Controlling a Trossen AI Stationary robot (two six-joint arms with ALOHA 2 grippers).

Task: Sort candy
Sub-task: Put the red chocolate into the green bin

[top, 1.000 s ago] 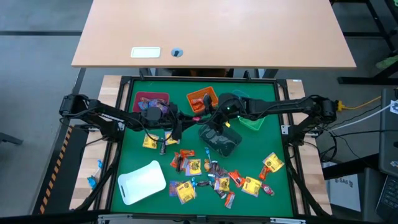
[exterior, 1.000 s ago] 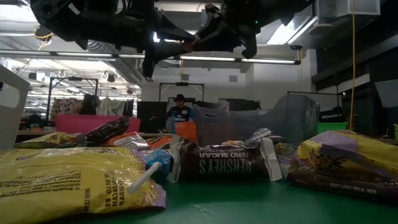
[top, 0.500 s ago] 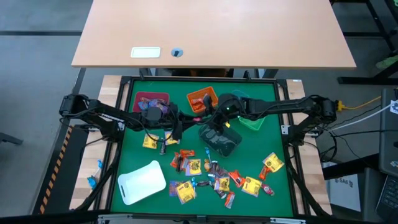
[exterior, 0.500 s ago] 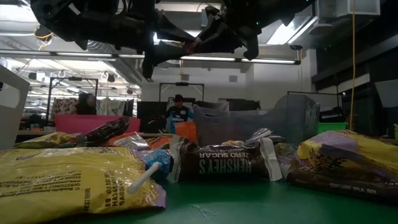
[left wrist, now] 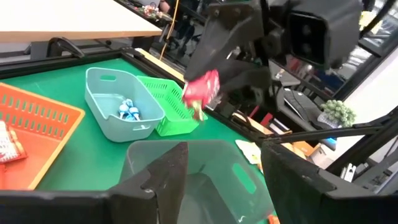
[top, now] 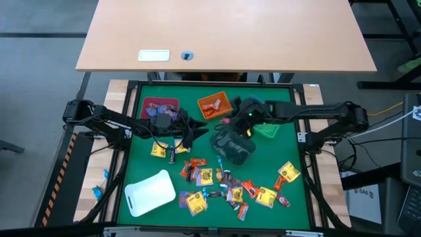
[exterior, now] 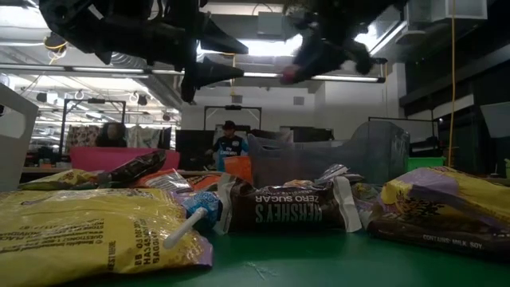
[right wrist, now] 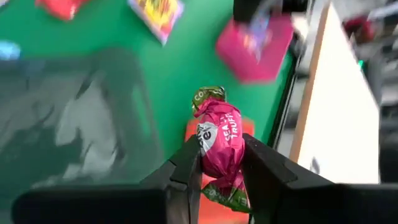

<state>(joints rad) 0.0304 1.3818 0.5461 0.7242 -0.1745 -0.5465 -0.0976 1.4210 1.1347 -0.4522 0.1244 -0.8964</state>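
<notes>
One truffle (right wrist: 219, 138), pink wrapper with green twist ends, clamped between the fingers of the right pincer (right wrist: 219, 163); seen from the left wrist as a pink packet (left wrist: 203, 91) held aloft.

Right pincer (top: 231, 122): raised over the bins at the far side of the tabletop (top: 289, 201). Close beneath it, the grey bin (top: 233, 146). Beside it, toward the left arm, the orange bin (top: 214, 105). Past that, further from the pincer, the pink bin (top: 160, 106). On its other side, the pale blue bin (left wrist: 118, 104) and the green bin (left wrist: 170, 103).

Left pincer (top: 186, 133): waiting just across from the right one, fingers apart, nothing between them.

Remaining candy (top: 227, 187): a loose heap well below and nearer than both pincers, with a few yellow packets (top: 158, 151) under the left arm. White tray (top: 150, 192) at the near left corner.

Step in hand, judged: carrying the truffle to its bin. The pink bin looks the likely match, with purple and blue wrapped sweets in it.

Handling notes:
- Keep the clamp firm; the wrapper is slick and the sweet rounded.
- Travel high enough to pass the bin rims.
- Centre over the bin before parting the fingers.
- Release low, so the piece does not bounce out.
</notes>
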